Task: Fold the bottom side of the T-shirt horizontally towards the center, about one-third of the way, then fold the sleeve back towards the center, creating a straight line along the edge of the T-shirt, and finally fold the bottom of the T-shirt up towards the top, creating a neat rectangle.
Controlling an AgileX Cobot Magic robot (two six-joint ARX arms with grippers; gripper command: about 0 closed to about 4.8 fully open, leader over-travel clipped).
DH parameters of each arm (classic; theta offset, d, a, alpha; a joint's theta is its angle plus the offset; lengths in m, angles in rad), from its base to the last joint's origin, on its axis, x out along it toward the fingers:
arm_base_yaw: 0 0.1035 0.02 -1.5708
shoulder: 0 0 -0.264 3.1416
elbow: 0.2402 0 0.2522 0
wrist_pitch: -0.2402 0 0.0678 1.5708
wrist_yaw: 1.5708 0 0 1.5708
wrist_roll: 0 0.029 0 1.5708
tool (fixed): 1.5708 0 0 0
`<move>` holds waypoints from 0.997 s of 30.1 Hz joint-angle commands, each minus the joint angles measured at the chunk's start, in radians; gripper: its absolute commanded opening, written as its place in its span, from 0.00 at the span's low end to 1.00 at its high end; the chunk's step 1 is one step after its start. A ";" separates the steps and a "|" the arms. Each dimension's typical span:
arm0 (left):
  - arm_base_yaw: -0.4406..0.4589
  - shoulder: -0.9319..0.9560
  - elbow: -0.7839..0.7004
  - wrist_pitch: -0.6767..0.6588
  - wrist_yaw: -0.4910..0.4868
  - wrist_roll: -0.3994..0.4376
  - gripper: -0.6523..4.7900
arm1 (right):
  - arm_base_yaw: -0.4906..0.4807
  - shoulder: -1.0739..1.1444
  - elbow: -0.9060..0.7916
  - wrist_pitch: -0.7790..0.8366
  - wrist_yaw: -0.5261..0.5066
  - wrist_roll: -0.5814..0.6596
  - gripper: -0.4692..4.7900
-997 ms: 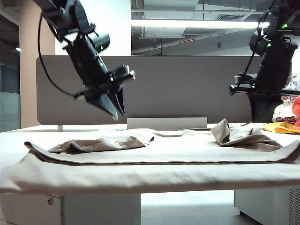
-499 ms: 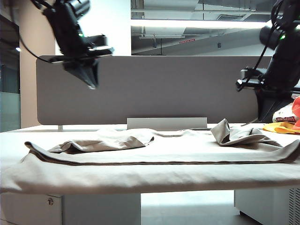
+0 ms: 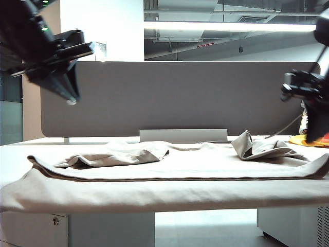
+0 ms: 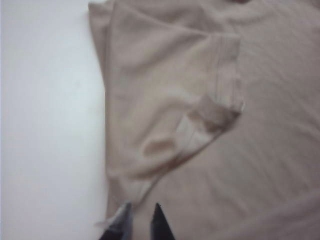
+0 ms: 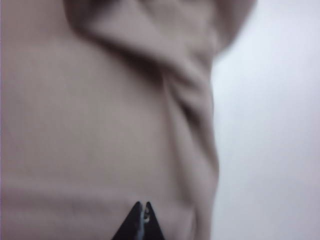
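Soft and limp, the T-shirt [image 3: 169,177] likely needs pinching at its hem, while the slightly parted left gripper [image 4: 139,222] and closed right gripper [image 5: 142,220] hang empty above it.

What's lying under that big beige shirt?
The large beige cotton T-shirt lies on a white table, draping over its front edge. Both tools, left and right, hang above. Anything beneath the cloth is hidden.
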 commanded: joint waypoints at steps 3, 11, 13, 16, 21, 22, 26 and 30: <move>-0.003 -0.164 -0.233 0.097 0.004 -0.072 0.22 | -0.031 -0.137 -0.174 0.062 -0.032 0.030 0.09; -0.018 -0.428 -0.535 0.178 0.012 -0.155 0.23 | -0.068 -0.366 -0.356 0.057 -0.068 0.065 0.09; -0.027 -0.494 -0.596 0.177 0.012 -0.173 0.23 | -0.068 -0.410 -0.382 0.024 -0.068 0.064 0.09; -0.037 -0.587 -0.684 0.178 0.024 -0.205 0.23 | -0.068 -0.452 -0.406 -0.032 -0.068 0.064 0.27; -0.037 -0.691 -0.806 0.174 0.054 -0.283 0.36 | -0.069 -0.469 -0.446 -0.059 -0.087 0.109 0.44; -0.037 -0.700 -0.825 0.175 0.069 -0.292 0.37 | -0.069 -0.469 -0.452 -0.053 -0.103 0.120 0.46; -0.037 -0.699 -0.845 0.176 0.071 -0.304 0.39 | -0.069 -0.468 -0.471 -0.036 -0.116 0.147 0.51; -0.037 -0.699 -0.844 0.174 0.070 -0.307 0.48 | -0.069 -0.468 -0.473 -0.034 -0.113 0.147 0.51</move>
